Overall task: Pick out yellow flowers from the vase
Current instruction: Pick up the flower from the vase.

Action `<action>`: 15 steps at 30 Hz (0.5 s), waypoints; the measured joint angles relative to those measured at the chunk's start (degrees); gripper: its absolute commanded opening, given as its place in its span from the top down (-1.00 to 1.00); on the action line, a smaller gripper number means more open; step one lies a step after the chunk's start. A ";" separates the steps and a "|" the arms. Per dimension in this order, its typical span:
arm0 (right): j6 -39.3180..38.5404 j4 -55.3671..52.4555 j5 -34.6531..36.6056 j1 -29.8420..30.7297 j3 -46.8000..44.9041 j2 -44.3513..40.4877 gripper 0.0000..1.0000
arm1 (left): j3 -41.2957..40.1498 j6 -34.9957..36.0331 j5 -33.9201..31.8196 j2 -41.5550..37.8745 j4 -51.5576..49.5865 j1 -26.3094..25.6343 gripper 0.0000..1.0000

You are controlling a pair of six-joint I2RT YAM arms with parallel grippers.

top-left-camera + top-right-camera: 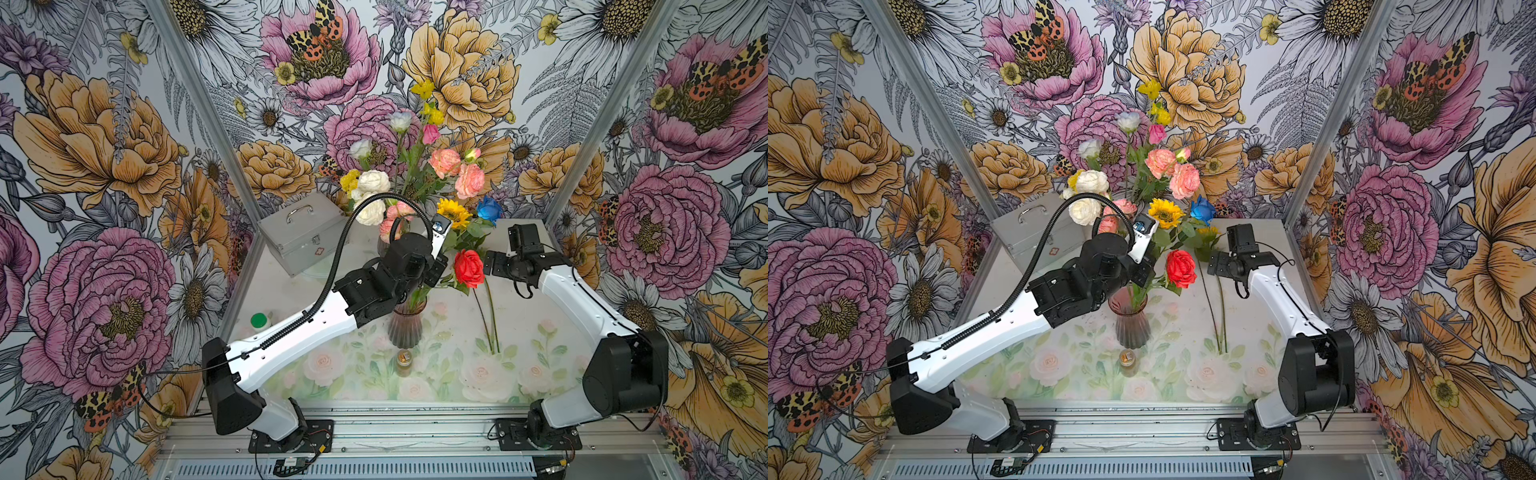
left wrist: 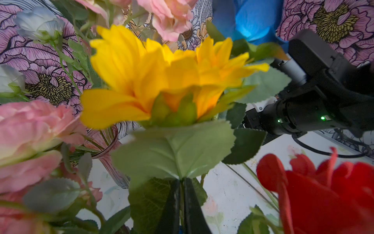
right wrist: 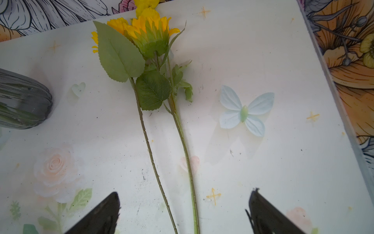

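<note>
Yellow sunflower (image 2: 141, 77), thin stem clenched in left tool (image 2: 181, 181); right tool (image 3: 185, 192) spread wide; ribbed glass vase (image 1: 405, 332)

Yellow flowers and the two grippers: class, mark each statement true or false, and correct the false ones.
1. The left gripper is shut on the sunflower stem. True.
2. The right gripper holds a flower. False: it is open and empty above the table.
3. Two yellow-headed stems lie on the table. True.
4. The vase lies on its side. False: it stands upright.
</note>
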 measured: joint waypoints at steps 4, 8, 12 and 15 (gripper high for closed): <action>0.00 0.28 0.02 -0.04 -0.35 0.00 -0.99 | 0.02 -0.13 0.17 0.00 0.02 0.00 1.00; 0.02 0.39 0.02 -0.04 -0.39 0.00 -0.99 | 0.02 -0.02 0.20 0.00 0.02 0.00 1.00; 0.00 0.39 0.02 -0.04 -0.39 -0.02 -0.99 | 0.02 -0.04 0.22 0.00 0.02 0.02 0.99; 0.00 0.39 0.02 -0.04 -0.39 -0.02 -0.99 | 0.02 -0.07 0.74 0.00 0.02 0.04 0.80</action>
